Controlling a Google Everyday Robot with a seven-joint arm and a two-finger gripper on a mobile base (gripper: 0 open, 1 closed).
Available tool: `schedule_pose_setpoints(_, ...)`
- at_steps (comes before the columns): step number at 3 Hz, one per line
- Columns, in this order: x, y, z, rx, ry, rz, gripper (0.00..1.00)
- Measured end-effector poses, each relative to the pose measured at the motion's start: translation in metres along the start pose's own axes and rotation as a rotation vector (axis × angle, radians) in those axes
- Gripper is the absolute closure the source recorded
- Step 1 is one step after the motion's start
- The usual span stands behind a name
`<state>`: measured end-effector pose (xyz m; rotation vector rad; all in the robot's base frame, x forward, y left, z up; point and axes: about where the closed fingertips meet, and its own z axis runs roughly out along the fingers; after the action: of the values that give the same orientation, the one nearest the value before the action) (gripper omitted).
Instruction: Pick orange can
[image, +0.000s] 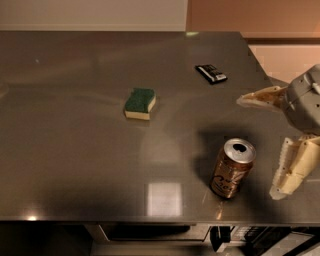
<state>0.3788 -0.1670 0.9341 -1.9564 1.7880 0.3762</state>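
Note:
The orange can (231, 169) stands upright near the front right of the steel table (75, 150). It is orange-brown with a silver top and dark cursive lettering. My gripper (261, 145) is at the right edge of the view, just right of the can and above the table. Its two pale fingers are spread wide apart, one finger (260, 97) behind the can and the other finger (292, 170) to its right. It holds nothing and does not touch the can.
A green sponge (140, 103) with a yellow base lies near the table's middle. A small black flat object (210, 73) lies at the back right. The table's right edge runs close behind the gripper, the front edge just below the can.

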Motion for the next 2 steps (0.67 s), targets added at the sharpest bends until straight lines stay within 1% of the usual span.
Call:
schedule_pose_setpoints(1, 0.006, 0.003, 0.022, -0.024, -0.023, -0.005, 0.00)
schedule_pose_setpoints(2, 0.013, 0.001, 0.035, -0.040, -0.039, 0.005, 0.15)
